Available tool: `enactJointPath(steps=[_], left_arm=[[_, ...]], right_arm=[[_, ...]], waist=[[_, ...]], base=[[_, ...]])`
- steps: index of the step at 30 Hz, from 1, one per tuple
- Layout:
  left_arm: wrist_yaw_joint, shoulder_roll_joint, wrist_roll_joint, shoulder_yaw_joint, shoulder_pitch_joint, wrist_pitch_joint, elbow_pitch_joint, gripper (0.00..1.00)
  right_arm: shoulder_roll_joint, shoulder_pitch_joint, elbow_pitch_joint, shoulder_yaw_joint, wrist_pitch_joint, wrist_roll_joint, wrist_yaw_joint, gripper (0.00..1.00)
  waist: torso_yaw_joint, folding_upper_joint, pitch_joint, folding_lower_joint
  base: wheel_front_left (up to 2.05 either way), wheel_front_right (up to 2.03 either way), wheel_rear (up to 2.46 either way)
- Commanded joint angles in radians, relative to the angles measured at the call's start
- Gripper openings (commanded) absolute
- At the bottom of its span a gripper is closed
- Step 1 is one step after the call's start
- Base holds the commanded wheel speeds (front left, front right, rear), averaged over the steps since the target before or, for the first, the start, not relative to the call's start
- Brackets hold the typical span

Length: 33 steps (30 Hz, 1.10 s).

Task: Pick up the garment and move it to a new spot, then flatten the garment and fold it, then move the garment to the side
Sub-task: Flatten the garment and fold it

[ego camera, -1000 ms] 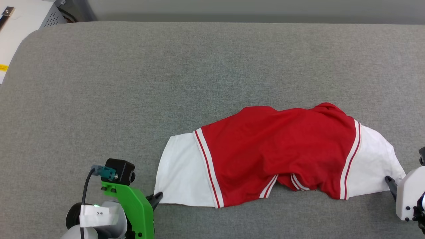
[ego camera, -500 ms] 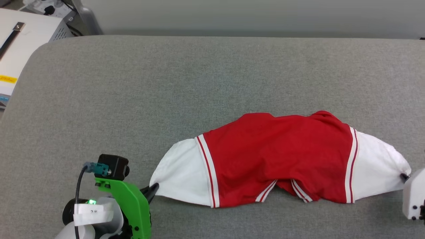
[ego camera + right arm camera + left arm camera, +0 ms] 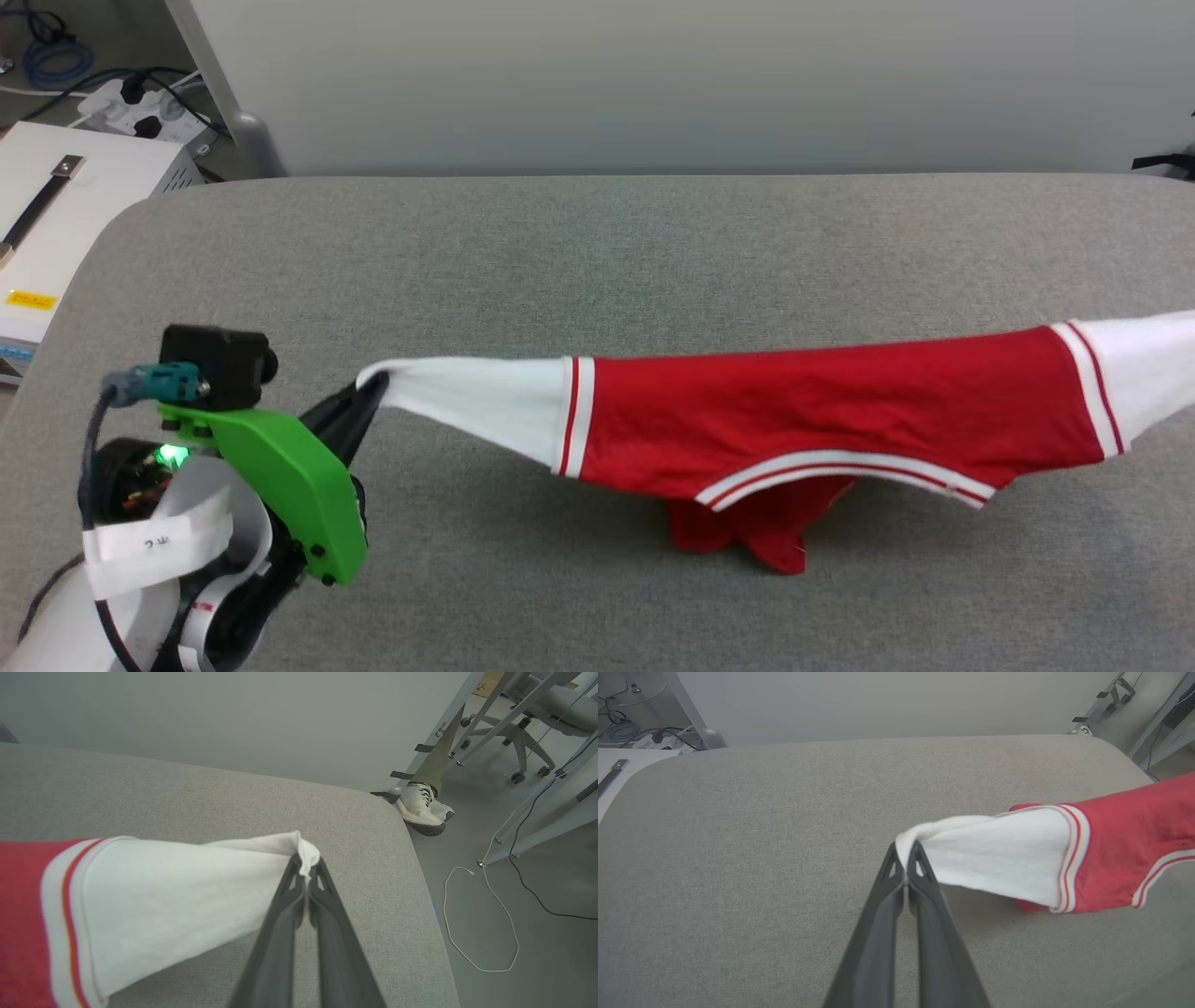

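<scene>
**Item:** garment [image 3: 822,411], red body with white sleeves and red-and-white stripe trim.
**Position:** strung out sideways over the near right part of the grey padded surface [image 3: 597,252]. Most of its length is raised clear. A red fold hangs from the middle, and its lowest part appears to rest on the padding.

**Holders:**
- left gripper [image 3: 906,856]: jaws closed tight on the tip of the white cloth at the garment's left end, with a small tuft bunched between the fingers.
- right gripper [image 3: 307,863]: jaws likewise pressed together on the white tip at the other end, near the right-hand edge of the surface.

**Condition:** the upper edge is drawn nearly straight between the two pinches. The lower edge sags.

**Surroundings:** white box [image 3: 56,205] off the far left corner. On the floor beyond the right edge are a person's shoe [image 3: 423,807] and a loose white cable [image 3: 481,914].

**Step judged in hand:** carrying the garment to a new spot.

**Handling notes:**
- Each hold is only a small pinch of thin cloth, so avoid jerks that could pull it out.
- Move both arms together at equal height and fixed spacing, taut but not strained.
- Raise until the hanging fold clears the padding, so that it does not drag and bunch.
- On arrival, let the hanging edge touch first, then draw back so that the body lays out flat
</scene>
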Motion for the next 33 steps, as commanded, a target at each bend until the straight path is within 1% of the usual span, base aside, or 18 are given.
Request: enactJointPath(steps=[1, 4, 6, 9, 12, 16, 17, 18, 19, 22, 26, 31, 33], left_arm=[[0.005, 0.011, 0.005, 0.018, -0.033, -0.012, -0.017, 0.00], [0.006, 0.016, 0.001, 0.047, -0.081, -0.016, -0.054, 0.00], [0.016, 0.005, -0.008, 0.071, -0.119, -0.028, -0.071, 0.00], [0.019, 0.002, 0.003, 0.090, -0.179, -0.044, -0.079, 0.00], [0.023, 0.001, 0.014, 0.105, -0.232, -0.055, -0.080, 0.00], [0.055, -0.004, 0.047, 0.129, -0.309, -0.069, -0.079, 0.00], [0.061, -0.006, 0.053, 0.130, -0.332, -0.068, -0.078, 0.00], [0.063, -0.002, 0.069, 0.130, -0.403, -0.060, -0.066, 0.00], [0.060, -0.002, 0.071, 0.131, -0.436, -0.057, -0.055, 0.00], [0.043, 0.001, 0.064, 0.139, -0.530, -0.053, -0.008, 0.00], [-0.008, 0.029, 0.073, 0.143, -0.688, -0.055, 0.086, 0.00], [-0.075, 0.045, 0.091, 0.133, -0.919, -0.070, 0.243, 0.00], [-0.097, 0.040, 0.105, 0.120, -1.011, -0.085, 0.316, 0.00]], right_arm=[[-0.014, -0.034, -0.023, -0.015, 0.010, 0.013, -0.001, 0.00], [-0.021, -0.080, -0.060, -0.036, 0.030, 0.039, -0.001, 0.00], [-0.028, -0.118, -0.077, -0.041, 0.038, 0.057, -0.001, 0.00], [-0.047, -0.183, -0.082, -0.049, 0.041, 0.078, -0.001, 0.00], [-0.071, -0.249, -0.075, -0.048, 0.031, 0.082, -0.001, 0.00], [-0.083, -0.354, -0.051, -0.054, 0.010, 0.094, -0.001, 0.00], [-0.086, -0.386, -0.042, -0.053, 0.004, 0.096, -0.001, 0.00], [-0.098, -0.468, -0.017, -0.032, -0.010, 0.096, -0.001, 0.00], [-0.102, -0.504, -0.005, -0.020, -0.019, 0.097, -0.001, 0.00], [-0.108, -0.609, 0.032, 0.016, -0.051, 0.092, -0.001, 0.00], [-0.106, -0.778, 0.112, 0.071, -0.097, 0.065, -0.001, 0.00], [-0.079, -1.019, 0.266, 0.134, -0.176, 0.022, -0.001, 0.00], [-0.063, -1.106, 0.332, 0.156, -0.215, -0.004, -0.001, 0.00]], waist=[[-0.007, 0.0000, -0.007, 0.0000], [-0.011, 0.0000, -0.008, 0.0000], [-0.013, 0.0000, -0.006, 0.0000], [-0.015, 0.0000, 0.004, 0.0000], [-0.017, 0.0000, 0.019, 0.0000], [-0.018, 0.0000, 0.049, 0.0000], [-0.018, 0.0000, 0.061, 0.0000], [-0.018, 0.0000, 0.100, 0.0000], [-0.018, 0.0000, 0.119, 0.0000], [-0.023, 0.0000, 0.173, 0.0000], [-0.033, 0.0000, 0.257, 0.0000], [-0.045, 0.0000, 0.354, 0.0000], [-0.047, 0.0000, 0.386, 0.0000]], base=[[0.00, 0.00, 0.00], [0.00, 0.00, 0.00], [0.00, 0.00, 0.00], [0.00, 0.00, 0.00], [0.00, 0.00, 0.00], [0.00, 0.00, 0.00], [0.00, 0.00, 0.00], [0.00, 0.00, 0.00], [0.00, 0.00, 0.00], [0.00, 0.00, 0.00], [0.00, 0.00, 0.00], [0.00, 0.00, 0.00], [0.00, 0.00, 0.00]])
